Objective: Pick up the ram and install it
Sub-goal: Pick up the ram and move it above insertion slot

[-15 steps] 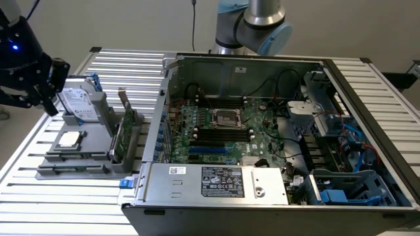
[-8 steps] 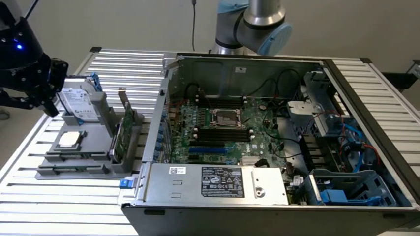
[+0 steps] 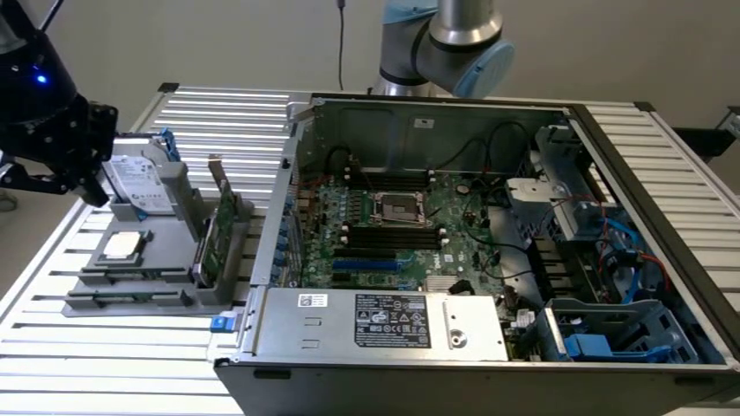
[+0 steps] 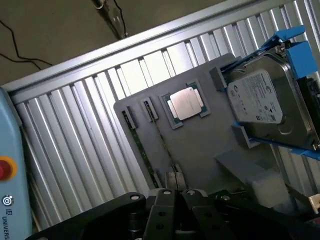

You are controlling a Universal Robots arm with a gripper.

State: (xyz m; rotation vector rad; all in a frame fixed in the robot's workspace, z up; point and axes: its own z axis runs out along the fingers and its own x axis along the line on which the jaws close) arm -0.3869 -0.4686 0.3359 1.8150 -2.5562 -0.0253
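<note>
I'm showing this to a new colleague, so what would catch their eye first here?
The open computer case dominates the exterior view's right, its green motherboard bared. On that view's left, the black gripper hovers beside an upright hard drive on a grey holder, where the ram lies in its slot.

The open computer case [image 3: 486, 217] lies on a slatted table [image 3: 231, 113]. Just beside it, on the exterior view's left, stands a grey holder [image 3: 162, 260] with the ram [image 3: 130, 276], a hard drive [image 3: 139, 186], a processor [image 3: 125, 246] and a green card [image 3: 220, 234]. The gripper [image 3: 64, 173] hangs farther from the case, near the hard drive.
</note>
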